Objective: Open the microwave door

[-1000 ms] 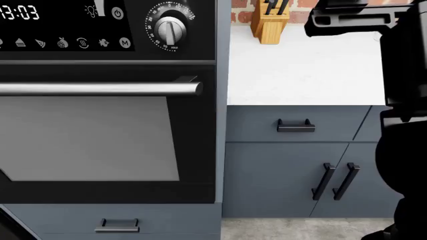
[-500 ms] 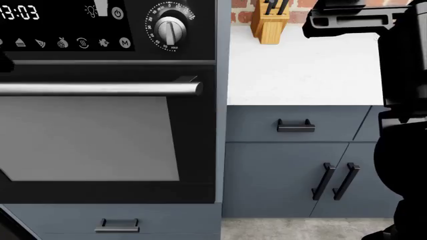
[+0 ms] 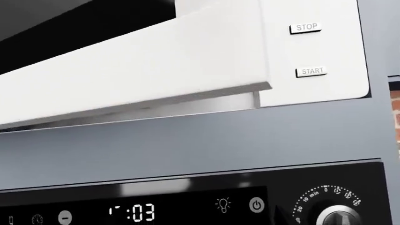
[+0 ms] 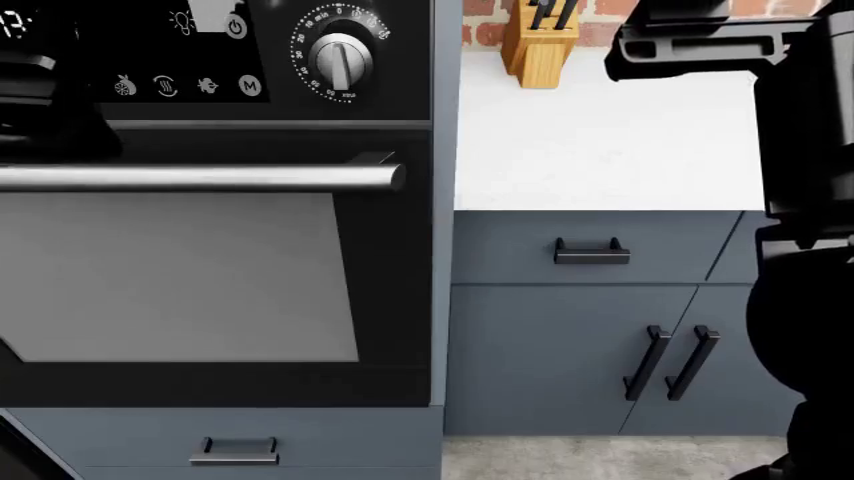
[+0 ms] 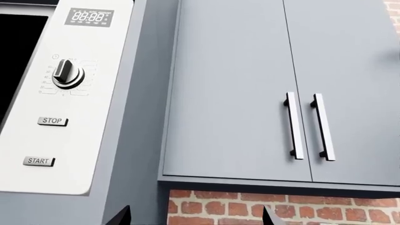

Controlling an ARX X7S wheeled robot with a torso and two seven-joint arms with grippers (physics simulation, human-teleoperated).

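The white microwave (image 3: 312,47) shows in the left wrist view above the black oven, with STOP and START buttons on its panel. Its door (image 3: 137,61) has a dark window and a long handle lip (image 3: 187,96) along one edge. In the right wrist view the microwave panel (image 5: 69,103) carries a knob and a display. My right gripper (image 5: 195,218) is open, its two dark fingertips (image 5: 122,216) wide apart in front of brick wall, beside the microwave. My left arm (image 4: 40,95) is a dark shape over the oven's display; its fingers do not show. The microwave is outside the head view.
A black oven (image 4: 200,280) with a steel bar handle (image 4: 200,178) and a dial (image 4: 342,58) fills the left. A white counter (image 4: 601,140) holds a knife block (image 4: 539,45). Grey base cabinets (image 4: 574,350) stand below, wall cabinets (image 5: 281,93) above. My right arm (image 4: 707,40) is at the upper right.
My left arm has come into the head view from the left edge and now covers the oven's clock. The right arm has barely shifted.
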